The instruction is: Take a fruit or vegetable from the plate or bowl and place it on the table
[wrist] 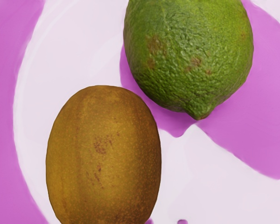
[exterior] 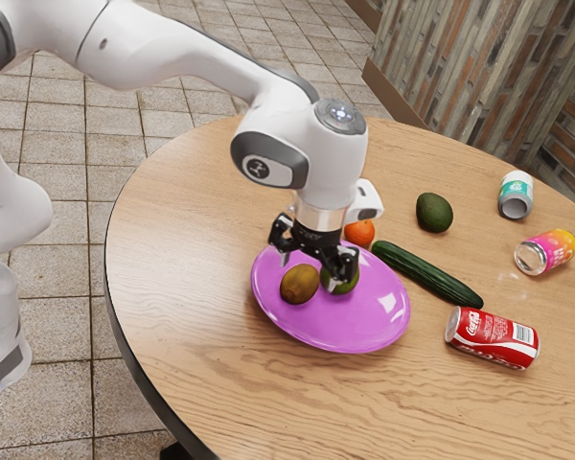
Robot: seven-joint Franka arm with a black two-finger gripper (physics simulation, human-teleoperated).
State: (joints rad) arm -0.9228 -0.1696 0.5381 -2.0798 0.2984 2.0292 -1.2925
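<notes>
Above the purple plate (exterior: 379, 321) my gripper (exterior: 312, 266) stands open, its two fingers spread wide. A brown kiwi (exterior: 299, 285) and a green lime (exterior: 342, 286) lie side by side on the plate, below the hand; one finger partly covers the lime. Nothing is held. In the wrist view the kiwi (wrist: 103, 156) and the lime (wrist: 189, 53) both show large, on the plate (wrist: 4, 116) with its pale reflections.
An orange (exterior: 359, 233) sits at the plate's far rim, partly behind the hand. Toward the exterior view's right, the wooden table (exterior: 187, 249) holds a cucumber (exterior: 426, 274), an avocado (exterior: 434, 213), a red can (exterior: 493, 337), a pink-yellow can (exterior: 546, 252) and a white-green can (exterior: 516, 195).
</notes>
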